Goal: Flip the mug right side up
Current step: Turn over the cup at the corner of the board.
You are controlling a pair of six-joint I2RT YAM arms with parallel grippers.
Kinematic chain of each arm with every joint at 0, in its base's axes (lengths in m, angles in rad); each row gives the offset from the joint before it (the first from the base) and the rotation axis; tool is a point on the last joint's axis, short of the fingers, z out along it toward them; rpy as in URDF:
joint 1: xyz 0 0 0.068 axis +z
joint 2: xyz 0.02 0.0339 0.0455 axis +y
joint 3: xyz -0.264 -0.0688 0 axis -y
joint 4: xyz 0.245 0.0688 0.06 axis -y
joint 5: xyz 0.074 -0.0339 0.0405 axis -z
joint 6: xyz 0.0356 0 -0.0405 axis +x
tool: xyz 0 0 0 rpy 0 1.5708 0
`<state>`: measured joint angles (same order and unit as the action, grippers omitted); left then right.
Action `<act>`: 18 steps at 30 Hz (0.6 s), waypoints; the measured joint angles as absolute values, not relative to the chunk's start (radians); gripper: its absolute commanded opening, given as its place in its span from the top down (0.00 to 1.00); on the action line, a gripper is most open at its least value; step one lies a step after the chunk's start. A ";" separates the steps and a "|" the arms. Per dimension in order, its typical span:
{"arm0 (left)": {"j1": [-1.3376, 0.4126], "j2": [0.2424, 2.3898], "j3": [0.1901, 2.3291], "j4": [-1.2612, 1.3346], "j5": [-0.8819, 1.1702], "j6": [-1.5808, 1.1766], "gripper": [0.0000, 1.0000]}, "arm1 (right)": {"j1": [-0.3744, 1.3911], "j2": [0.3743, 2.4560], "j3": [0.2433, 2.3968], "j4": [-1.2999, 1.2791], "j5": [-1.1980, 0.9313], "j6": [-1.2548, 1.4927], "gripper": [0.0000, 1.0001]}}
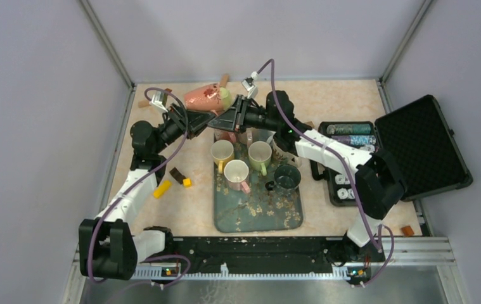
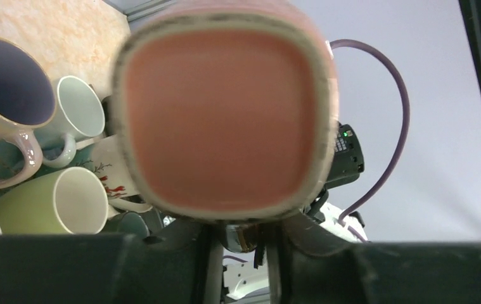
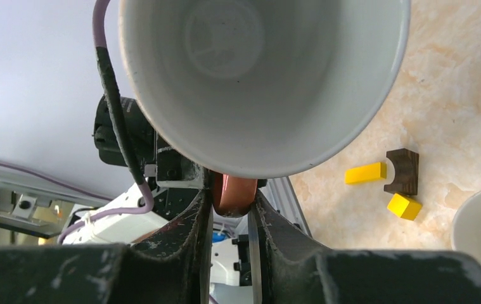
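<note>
The right pincer (image 3: pixel 231 201) is clamped on the handle (image 3: pixel 232 193) of the pink mug (image 1: pixel 203 98). Its two fingers press against either side of the reddish loop just under the mug's rim. In this pincer's own camera the mug's white inside faces straight back at it, so the mouth points toward the right pincer.

The left pincer (image 2: pixel 241 235) sits at the opposite end, nearly tip to tip with the right one, and faces the mug's flat pink base. Its fingers stand close together beneath that base and are opening around a small brownish piece that appears to be the same handle. The mug lies on its side in the air, between the two pincers and just above their tips, handle downward.

Below both pincers is a patterned tray (image 1: pixel 256 215) carrying several upright mugs (image 1: pixel 236 172). Down and to the outer side of the left pincer, a yellow block (image 1: pixel 161 189), a brown arch block (image 1: pixel 177 174) and a yellow cube (image 1: pixel 187 182) lie close together on the table. Well out past the right pincer's arm lies an open black case (image 1: pixel 418 145).
</note>
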<state>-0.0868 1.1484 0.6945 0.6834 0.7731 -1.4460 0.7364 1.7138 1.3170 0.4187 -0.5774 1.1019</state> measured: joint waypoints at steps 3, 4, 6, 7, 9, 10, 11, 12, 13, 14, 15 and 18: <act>-0.088 1.141 0.694 0.670 0.773 -1.418 0.56 | 0.739 1.707 1.317 0.406 -0.573 1.079 1.00; -0.088 1.140 0.694 0.669 0.773 -1.411 0.54 | 0.739 1.705 1.317 0.400 -0.570 1.072 1.00; -0.090 1.140 0.694 0.665 0.771 -1.403 0.51 | 0.739 1.703 1.317 0.392 -0.564 1.062 1.00; -0.091 1.140 0.694 0.665 0.770 -1.400 0.50 | 0.739 1.703 1.317 0.389 -0.562 1.057 1.00; -0.092 1.137 0.693 0.664 0.767 -1.394 0.50 | 0.739 1.703 1.317 0.385 -0.560 1.050 1.00; -0.093 1.135 0.692 0.662 0.765 -1.391 0.50 | 0.739 1.702 1.317 0.384 -0.560 1.047 1.00; -0.093 1.134 0.690 0.661 0.764 -1.388 0.49 | 0.739 1.701 1.317 0.382 -0.559 1.047 1.00; -0.093 1.131 0.686 0.659 0.762 -1.386 0.49 | 0.739 1.700 1.317 0.381 -0.558 1.044 1.00; -0.093 1.127 0.678 0.657 0.759 -1.386 0.49 | 0.739 1.695 1.317 0.377 -0.552 1.040 1.00; -0.095 1.122 0.671 0.657 0.751 -1.388 0.49 | 0.739 1.693 1.316 0.373 -0.551 1.039 1.00; -0.096 1.116 0.664 0.657 0.744 -1.387 0.49 | 0.740 1.691 1.312 0.370 -0.551 1.038 1.00; -0.099 1.097 0.640 0.656 0.732 -1.387 0.49 | 0.743 1.682 1.295 0.371 -0.550 1.035 1.00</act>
